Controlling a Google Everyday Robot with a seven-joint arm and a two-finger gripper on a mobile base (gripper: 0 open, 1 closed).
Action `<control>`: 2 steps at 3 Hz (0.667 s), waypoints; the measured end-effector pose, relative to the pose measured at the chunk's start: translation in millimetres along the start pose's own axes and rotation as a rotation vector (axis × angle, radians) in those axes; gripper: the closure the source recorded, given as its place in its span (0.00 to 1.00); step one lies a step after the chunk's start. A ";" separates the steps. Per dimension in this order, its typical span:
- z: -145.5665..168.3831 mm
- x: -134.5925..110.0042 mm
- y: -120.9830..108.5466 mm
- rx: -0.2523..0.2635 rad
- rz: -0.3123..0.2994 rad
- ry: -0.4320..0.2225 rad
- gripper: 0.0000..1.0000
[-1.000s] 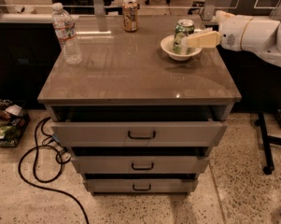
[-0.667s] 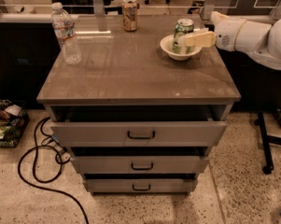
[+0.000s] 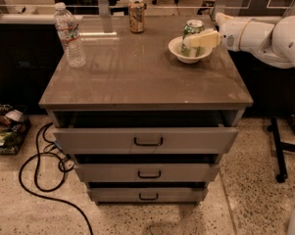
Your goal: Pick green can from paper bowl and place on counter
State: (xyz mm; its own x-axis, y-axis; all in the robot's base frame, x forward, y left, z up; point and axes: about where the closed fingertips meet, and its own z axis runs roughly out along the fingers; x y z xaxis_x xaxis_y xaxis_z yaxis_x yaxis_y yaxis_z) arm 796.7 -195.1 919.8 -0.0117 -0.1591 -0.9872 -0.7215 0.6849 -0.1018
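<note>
Early days tbh: got the tool (image 3: 200, 38) parked right against the green can (image 3: 192, 27), can't tell if clamped on it or loose, with that can upright inside the paper bowl (image 3: 178, 50) at the far right of the counter (image 3: 137, 77), so lift-out and set-down both left.

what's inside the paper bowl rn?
The green can, upright, silver top showing. The end effector comes in from the right across the can's lower front, but the can's lower end still shows below it in the paper bowl.
</note>
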 end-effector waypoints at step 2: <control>25.1 20.3 5.3 -0.030 0.092 -0.010 0.15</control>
State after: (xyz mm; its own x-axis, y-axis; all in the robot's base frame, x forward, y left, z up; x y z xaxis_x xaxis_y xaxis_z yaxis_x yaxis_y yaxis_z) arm 810.0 -176.8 896.1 -0.0726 -0.0893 -0.9934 -0.7378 0.6750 -0.0068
